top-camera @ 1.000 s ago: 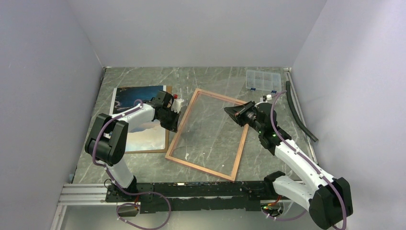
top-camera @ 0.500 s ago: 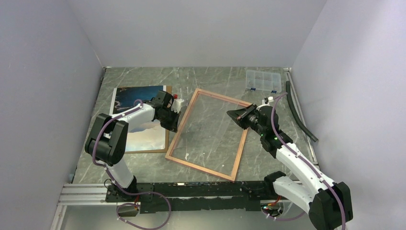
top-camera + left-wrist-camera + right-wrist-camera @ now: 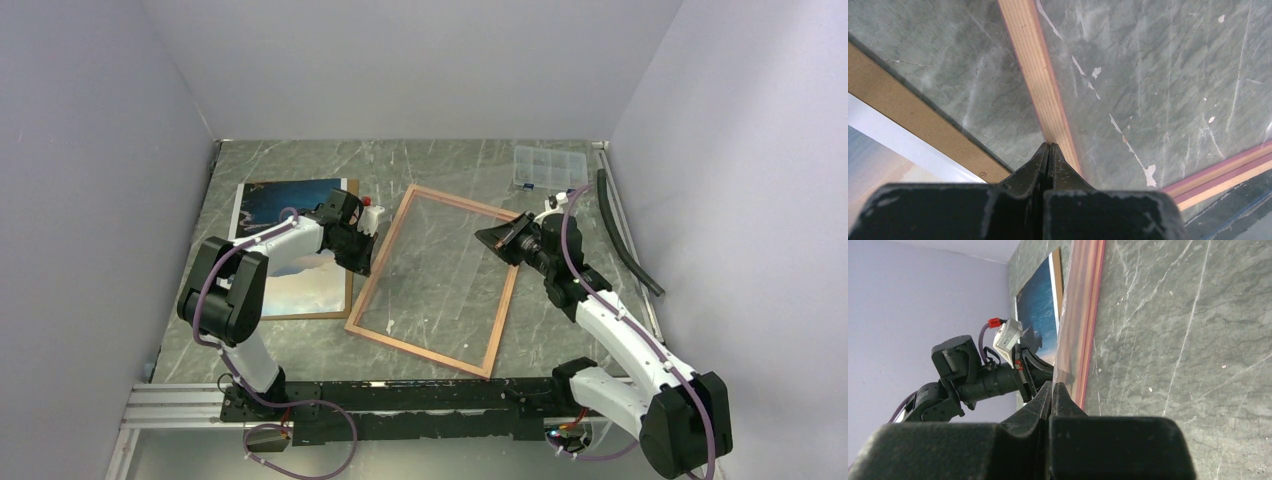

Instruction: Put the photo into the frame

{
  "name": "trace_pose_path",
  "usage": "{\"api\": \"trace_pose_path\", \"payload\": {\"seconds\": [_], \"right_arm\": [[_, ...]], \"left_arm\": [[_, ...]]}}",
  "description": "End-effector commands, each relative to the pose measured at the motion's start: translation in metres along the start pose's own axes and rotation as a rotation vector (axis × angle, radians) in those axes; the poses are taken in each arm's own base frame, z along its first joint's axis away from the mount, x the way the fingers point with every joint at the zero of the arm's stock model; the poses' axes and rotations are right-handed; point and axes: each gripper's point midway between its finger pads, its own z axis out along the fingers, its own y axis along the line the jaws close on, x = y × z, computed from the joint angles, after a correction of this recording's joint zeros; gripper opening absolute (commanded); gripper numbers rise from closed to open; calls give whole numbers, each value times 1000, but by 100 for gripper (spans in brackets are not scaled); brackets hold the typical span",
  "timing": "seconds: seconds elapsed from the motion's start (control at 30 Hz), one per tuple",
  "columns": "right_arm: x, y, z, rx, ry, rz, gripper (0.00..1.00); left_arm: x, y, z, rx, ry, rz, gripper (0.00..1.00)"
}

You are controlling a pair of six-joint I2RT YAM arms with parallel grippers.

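Right gripper (image 3: 1052,386), closed on a clear sheet's edge, has eased toward 4 o'clock over the frame (image 3: 418,348); left gripper (image 3: 1048,146) closed, empty, unmoved; photo (image 3: 285,200) at 9 o'clock, insertion not begun.

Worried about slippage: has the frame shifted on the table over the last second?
No. In the top view the frame holds its place: its near-left corner sits just as close to the brown backing board as before.

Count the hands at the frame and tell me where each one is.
2. The left hand is at the frame's left rail, fingers shut; the right hand is at its right rail, also shut.
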Motion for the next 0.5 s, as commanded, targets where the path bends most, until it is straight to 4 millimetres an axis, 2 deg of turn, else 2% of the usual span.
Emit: {"api": "trace_pose_path", "payload": {"seconds": [0.0,0.17,0.23,0.47], "right_arm": [[6,4,-6,-24,34,-28,0],[5,1,-13,-33,18,-47,0],[7,-6,-13,-10,30,-46,0],[12,-15,-7,5,63,-39,0]], "left_arm": [[27,3,-1,-25,86,-6,3],[27,3,-1,-25,85,-6,3],[27,3,-1,-25,84,-6,3],[27,2,-2,-23,83,-5,3]]}}
